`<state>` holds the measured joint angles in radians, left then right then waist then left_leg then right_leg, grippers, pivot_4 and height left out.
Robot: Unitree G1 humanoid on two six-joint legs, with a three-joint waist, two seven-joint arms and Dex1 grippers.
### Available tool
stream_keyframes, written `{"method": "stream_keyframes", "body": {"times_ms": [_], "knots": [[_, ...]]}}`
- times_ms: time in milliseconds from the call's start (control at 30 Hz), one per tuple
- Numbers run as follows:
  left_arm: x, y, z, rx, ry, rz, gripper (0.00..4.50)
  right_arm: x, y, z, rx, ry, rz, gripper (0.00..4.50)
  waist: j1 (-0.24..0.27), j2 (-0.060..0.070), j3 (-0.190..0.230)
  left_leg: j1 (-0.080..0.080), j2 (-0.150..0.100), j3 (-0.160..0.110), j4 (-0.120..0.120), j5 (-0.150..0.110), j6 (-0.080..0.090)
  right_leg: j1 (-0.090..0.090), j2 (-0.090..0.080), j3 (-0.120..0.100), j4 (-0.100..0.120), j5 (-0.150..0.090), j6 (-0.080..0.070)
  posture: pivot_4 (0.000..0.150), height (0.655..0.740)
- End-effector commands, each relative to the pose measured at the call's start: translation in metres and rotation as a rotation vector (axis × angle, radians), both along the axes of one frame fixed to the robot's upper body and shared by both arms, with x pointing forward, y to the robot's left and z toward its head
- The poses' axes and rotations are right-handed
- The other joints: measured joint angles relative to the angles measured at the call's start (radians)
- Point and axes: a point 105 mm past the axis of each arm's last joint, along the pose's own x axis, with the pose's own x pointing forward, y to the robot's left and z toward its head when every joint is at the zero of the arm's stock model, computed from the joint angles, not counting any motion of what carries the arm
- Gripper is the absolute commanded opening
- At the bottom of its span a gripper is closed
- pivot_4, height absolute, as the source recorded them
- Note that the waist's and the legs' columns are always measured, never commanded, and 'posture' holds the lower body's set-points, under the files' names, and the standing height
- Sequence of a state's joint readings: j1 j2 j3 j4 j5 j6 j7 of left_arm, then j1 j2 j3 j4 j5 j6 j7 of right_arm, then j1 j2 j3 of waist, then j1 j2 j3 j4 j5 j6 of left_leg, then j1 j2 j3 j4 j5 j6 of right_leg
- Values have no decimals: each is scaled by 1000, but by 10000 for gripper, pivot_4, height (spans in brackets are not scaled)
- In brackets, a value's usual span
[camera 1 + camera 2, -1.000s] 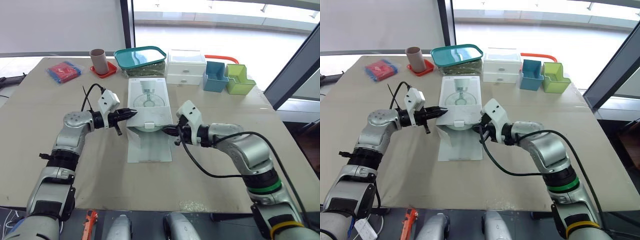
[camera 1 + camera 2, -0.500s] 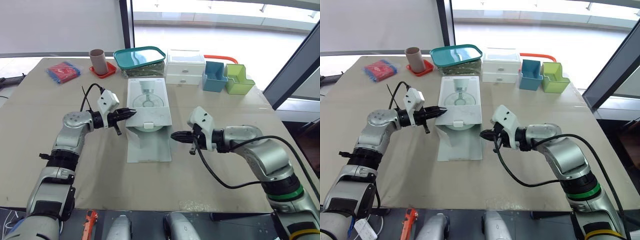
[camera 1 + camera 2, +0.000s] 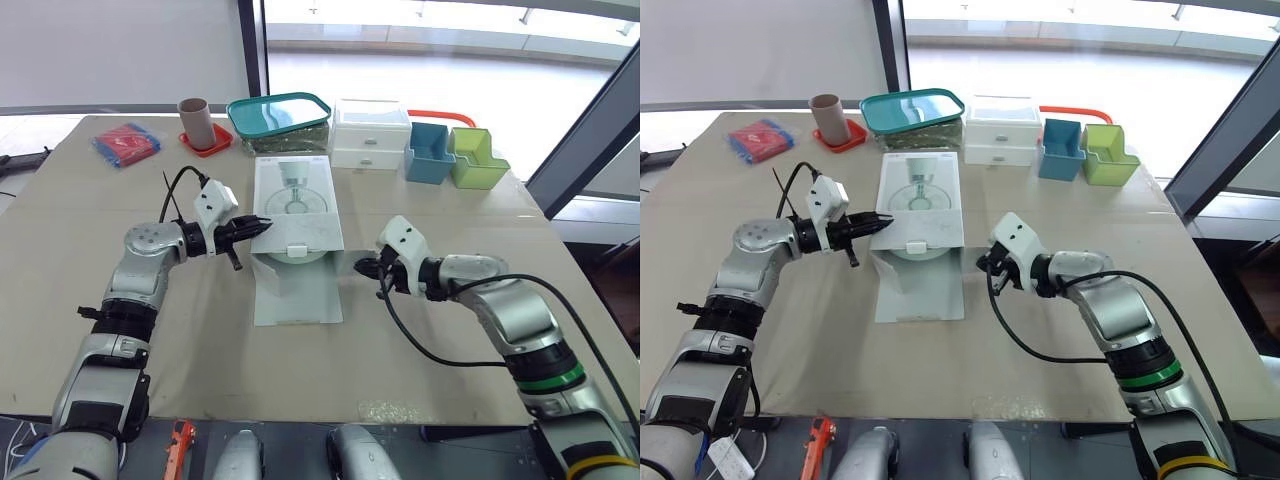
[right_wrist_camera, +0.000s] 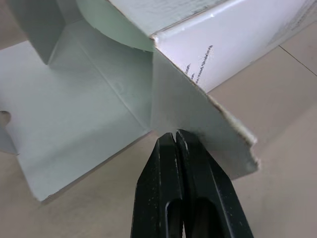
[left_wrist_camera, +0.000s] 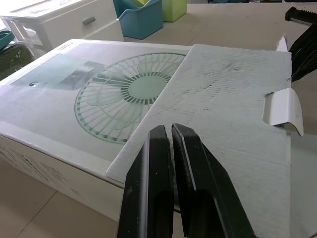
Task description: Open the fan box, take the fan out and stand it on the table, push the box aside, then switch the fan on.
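The white fan box (image 3: 296, 203) lies flat at mid-table, a fan printed on its top. Its long front flap (image 3: 297, 291) lies open on the table toward me, and a shorter flap with a tab (image 5: 233, 99) is folded back over the top. My left gripper (image 3: 262, 226) is shut, its tips over the box's left near corner, above that folded-back flap (image 5: 166, 130). At the box's right near corner my right gripper (image 3: 360, 267) is shut too, with its tips (image 4: 175, 135) at the edge of a small side flap (image 4: 198, 124). The fan itself is mostly hidden.
Along the far edge stand a brown cup on a red coaster (image 3: 196, 122), a teal-lidded container (image 3: 280, 115), a white drawer unit (image 3: 372, 132), a blue bin (image 3: 432, 152) and a green bin (image 3: 478, 158). A red-and-blue packet (image 3: 128, 142) lies far left.
My right gripper has drawn back to the right, from the box's open front to beside its right near corner. The left gripper and the box have stayed put.
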<state>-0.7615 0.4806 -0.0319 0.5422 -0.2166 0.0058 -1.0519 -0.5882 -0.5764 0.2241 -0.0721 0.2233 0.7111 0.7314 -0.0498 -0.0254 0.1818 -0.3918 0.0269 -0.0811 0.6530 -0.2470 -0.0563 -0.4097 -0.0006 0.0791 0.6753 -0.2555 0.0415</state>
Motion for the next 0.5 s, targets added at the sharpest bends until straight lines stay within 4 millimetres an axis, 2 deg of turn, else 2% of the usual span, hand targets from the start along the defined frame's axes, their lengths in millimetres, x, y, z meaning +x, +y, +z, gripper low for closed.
{"method": "stream_keyframes", "body": {"times_ms": [33, 200, 500], "knots": [[1, 3, 0, 9, 0, 10, 2700, 12, 3, 24, 28, -102, -30, 431, 1, 0, 0, 0, 0, 0, 0, 0, 0, 0, 0, 0, 0, 0, 0, 1500, 7400], [0, 1, 0, 9, -3, 5, 2700, 16, 10, 31, 51, -119, -29, 431, 2, 0, 0, 0, 0, 0, 0, 0, 0, 0, 0, 0, 0, 0, 0, 1500, 7400], [0, 3, -1, 10, -5, 13, 2700, 5, 29, 38, 118, -111, 59, 431, 1, 0, 0, 0, 0, 0, 0, 0, 0, 0, 0, 0, 0, 0, 0, 1500, 7400]]}}
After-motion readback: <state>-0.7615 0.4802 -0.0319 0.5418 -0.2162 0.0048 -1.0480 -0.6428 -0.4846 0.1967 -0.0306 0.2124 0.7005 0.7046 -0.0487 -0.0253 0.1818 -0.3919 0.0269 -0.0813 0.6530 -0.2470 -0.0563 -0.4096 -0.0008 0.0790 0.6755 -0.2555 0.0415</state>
